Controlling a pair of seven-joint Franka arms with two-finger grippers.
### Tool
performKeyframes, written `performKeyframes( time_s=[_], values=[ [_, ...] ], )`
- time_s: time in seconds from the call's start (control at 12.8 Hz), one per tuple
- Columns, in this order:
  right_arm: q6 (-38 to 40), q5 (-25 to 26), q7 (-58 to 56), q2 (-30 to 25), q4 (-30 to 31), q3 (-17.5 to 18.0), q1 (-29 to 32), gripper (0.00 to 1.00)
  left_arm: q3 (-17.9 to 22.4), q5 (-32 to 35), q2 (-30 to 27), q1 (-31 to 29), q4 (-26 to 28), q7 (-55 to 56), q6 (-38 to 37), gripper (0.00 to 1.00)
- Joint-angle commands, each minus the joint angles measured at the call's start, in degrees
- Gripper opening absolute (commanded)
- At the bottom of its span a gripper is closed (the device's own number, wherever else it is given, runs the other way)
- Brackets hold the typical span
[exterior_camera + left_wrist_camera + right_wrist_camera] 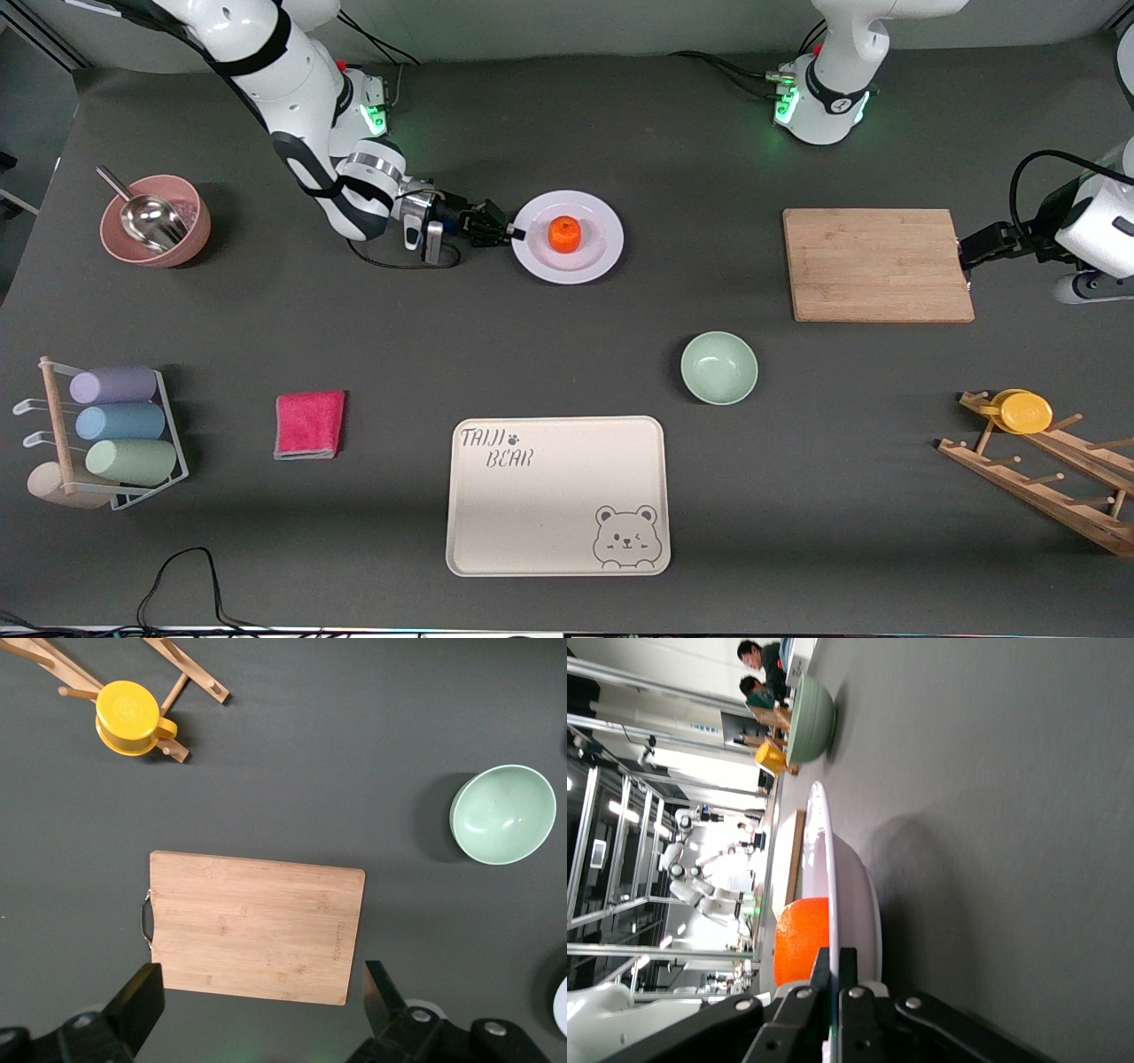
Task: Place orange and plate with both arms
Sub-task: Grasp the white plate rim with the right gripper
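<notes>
The pale lavender-white plate point(590, 259) is held just above the grey table between the two arm bases' ends, with the orange point(564, 233) resting in its middle. My right gripper point(514, 233) is shut on the plate's rim at the edge toward the right arm's end. In the right wrist view the plate rim point(833, 904) runs between the closed fingers point(821, 967) and the orange point(799, 939) shows just past them. My left gripper point(261, 992) is open and empty, over the table by the end of the wooden cutting board point(877, 264) toward the left arm's end.
A mint-green bowl point(718, 367) and a cream bear tray point(556, 496) lie nearer the front camera. A pink bowl with a metal scoop point(155, 220), a cup rack point(106, 434) and a pink cloth point(309, 424) are toward the right arm's end. A wooden rack with a yellow cup point(1025, 412) is toward the left arm's end.
</notes>
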State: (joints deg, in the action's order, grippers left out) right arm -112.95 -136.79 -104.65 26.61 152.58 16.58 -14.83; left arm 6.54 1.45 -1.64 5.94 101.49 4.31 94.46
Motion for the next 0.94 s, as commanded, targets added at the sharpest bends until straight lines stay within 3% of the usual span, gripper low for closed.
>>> performKeyframes(
  time_s=[0.0,0.16,0.39,0.55,0.86],
  values=[
    [-0.6,3.6,8.7,-6.8,1.0,0.3,2.5,0.0,0.1,2.1,-2.0,1.0,1.7,-0.5,-0.3,1.0],
    [-0.6,7.6,14.4,-10.6,1.3,0.3,4.7,0.0,0.0,2.9,-2.1,1.0,2.2,-0.5,-0.4,1.0],
    [-0.6,8.3,22.3,-15.2,1.5,0.3,5.2,0.0,0.0,2.9,-2.1,1.0,2.8,-0.5,0.0,1.0],
    [-0.9,12.4,29.5,-18.5,1.1,0.3,6.3,0.0,0.0,2.9,-2.4,0.9,2.9,-0.5,-0.1,1.0],
    [-3.3,19.4,34.6,-13.2,-9.1,-0.5,8.8,0.0,0.0,2.4,-2.7,0.8,4.8,-0.6,1.7,1.0]
  ],
)
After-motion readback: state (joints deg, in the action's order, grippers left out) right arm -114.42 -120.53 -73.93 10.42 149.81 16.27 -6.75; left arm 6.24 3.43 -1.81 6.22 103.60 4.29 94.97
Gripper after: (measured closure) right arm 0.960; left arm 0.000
